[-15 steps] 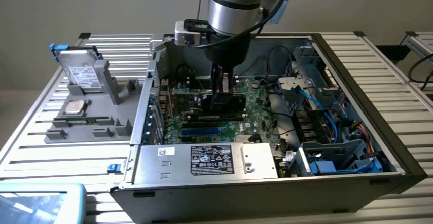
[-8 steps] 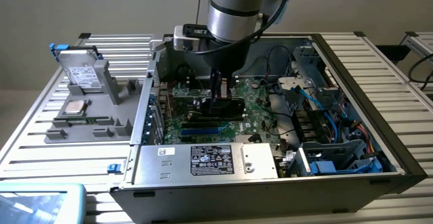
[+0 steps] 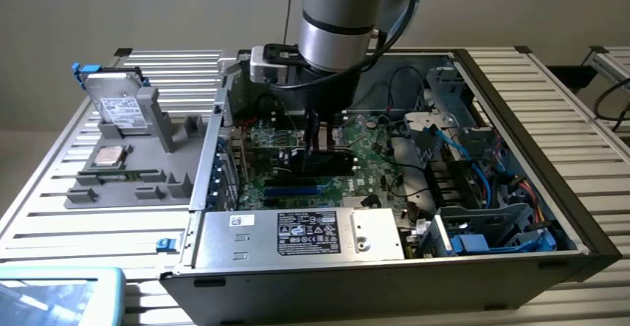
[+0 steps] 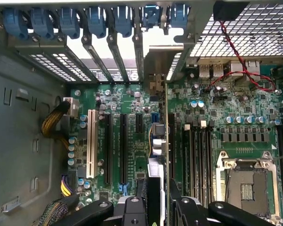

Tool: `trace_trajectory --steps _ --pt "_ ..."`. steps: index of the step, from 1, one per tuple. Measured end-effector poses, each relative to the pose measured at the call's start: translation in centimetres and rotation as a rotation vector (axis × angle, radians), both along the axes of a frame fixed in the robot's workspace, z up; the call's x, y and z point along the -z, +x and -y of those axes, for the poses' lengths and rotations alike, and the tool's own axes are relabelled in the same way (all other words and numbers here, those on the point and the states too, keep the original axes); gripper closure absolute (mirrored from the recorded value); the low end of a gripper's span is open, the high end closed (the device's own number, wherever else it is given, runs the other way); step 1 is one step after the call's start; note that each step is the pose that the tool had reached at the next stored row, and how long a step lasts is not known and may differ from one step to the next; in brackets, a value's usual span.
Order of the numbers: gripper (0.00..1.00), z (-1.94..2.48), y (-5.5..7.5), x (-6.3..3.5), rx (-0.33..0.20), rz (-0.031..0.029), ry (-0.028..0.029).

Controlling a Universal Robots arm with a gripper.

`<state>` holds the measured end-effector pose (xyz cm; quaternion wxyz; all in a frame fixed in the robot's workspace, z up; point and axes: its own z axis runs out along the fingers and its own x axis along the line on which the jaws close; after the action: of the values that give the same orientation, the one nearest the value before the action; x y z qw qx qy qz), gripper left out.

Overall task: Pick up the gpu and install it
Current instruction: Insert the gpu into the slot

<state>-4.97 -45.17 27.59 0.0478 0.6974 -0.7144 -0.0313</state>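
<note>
Over the motherboard (image 4: 127, 94), fingers (image 4: 186, 209) clamped on the gpu (image 3: 323, 167), standing on edge; long axis along slots (image 4: 107, 148)

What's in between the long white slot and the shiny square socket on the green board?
In the wrist view: two long black slots, the gpu standing on edge, then narrow dark memory slots.

Cam setup: 1 off-arm overview + 1 wrist close-up.
Ext. view: high up, angled down into the open PC case (image 3: 394, 289), mid-range, takes in the whole case, the arm (image 3: 335, 16) and the slatted worktop (image 3: 59, 223). Wrist view: v. close, looks straight down past the jaws onto the motherboard (image 4: 122, 94), w/ the rear slot brackets (image 4: 96, 56) beyond. Shared: motherboard area under the arm.
</note>
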Motion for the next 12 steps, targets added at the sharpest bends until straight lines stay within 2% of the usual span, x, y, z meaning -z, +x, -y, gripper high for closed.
trace_trajectory --steps 7,8,10,12 --pt "0.72 0.05 0.0 0.52 0.0 0.0001 -0.001" --pt "0.72 0.05 0.0 0.69 0.0 0.0002 -0.003" --pt "0.72 0.04 0.0 0.91 0.0 0.0001 -0.0105" --pt "0.72 0.04 0.0 1.03 0.0 0.0 -0.014"
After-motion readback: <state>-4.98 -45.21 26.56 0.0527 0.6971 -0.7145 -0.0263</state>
